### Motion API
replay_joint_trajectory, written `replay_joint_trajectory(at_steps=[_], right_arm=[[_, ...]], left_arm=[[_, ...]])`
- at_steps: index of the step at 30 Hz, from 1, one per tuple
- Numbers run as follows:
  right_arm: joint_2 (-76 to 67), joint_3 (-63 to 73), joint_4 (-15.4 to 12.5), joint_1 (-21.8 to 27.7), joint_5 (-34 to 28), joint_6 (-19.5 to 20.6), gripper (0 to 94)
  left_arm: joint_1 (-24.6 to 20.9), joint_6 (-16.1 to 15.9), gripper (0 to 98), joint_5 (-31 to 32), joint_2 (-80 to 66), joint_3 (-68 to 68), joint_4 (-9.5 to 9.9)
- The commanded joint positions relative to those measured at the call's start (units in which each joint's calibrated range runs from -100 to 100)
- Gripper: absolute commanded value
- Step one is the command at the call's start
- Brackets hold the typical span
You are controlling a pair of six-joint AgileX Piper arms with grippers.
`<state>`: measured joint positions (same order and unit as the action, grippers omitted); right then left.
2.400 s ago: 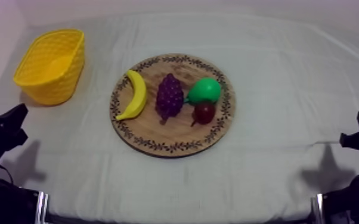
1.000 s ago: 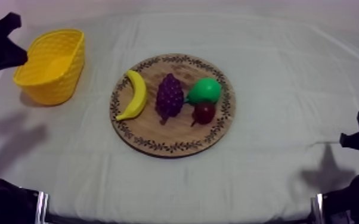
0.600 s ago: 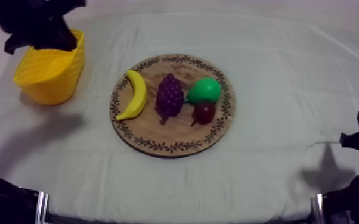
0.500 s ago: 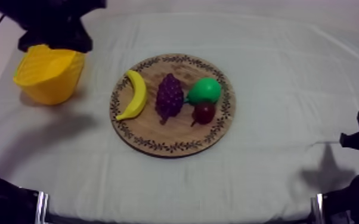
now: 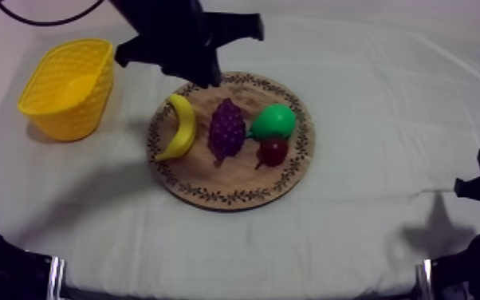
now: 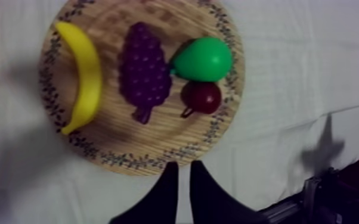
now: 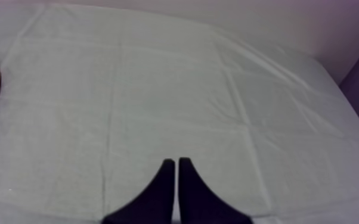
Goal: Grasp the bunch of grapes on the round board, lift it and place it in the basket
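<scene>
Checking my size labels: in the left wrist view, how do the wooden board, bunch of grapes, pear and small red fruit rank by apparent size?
Largest to smallest:
1. wooden board
2. bunch of grapes
3. pear
4. small red fruit
All three fruits lie on the board.

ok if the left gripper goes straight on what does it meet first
The left gripper would probably meet the near rim of the wooden board first, the bunch of grapes beyond it; depth is unclear.
</scene>
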<state>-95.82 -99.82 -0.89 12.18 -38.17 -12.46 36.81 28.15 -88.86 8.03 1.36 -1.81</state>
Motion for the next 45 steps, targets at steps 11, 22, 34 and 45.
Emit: replay_joint_trajectory(at_steps=[11,22,34,45], right_arm=[[0.0,0.0,0.0,0.0,0.0,0.0,0.3],[0.0,0.0,0.0,0.0,0.0,0.0,0.3],[0.0,0.0,0.0,0.0,0.0,0.0,0.3],[0.0,0.0,0.0,0.0,0.0,0.0,0.3]], left_arm=[[-0.5,-0.9,63.3,0.6,6.3,4.2,-0.65],[-1.8,-1.6,88.6,2.8,11.8,2.9,-0.73],[-3.5,-2.4,94.9,5.1,25.2,5.6,-0.44],[-4.7,-3.0,94.9,3.5,34.0,13.1,-0.75]])
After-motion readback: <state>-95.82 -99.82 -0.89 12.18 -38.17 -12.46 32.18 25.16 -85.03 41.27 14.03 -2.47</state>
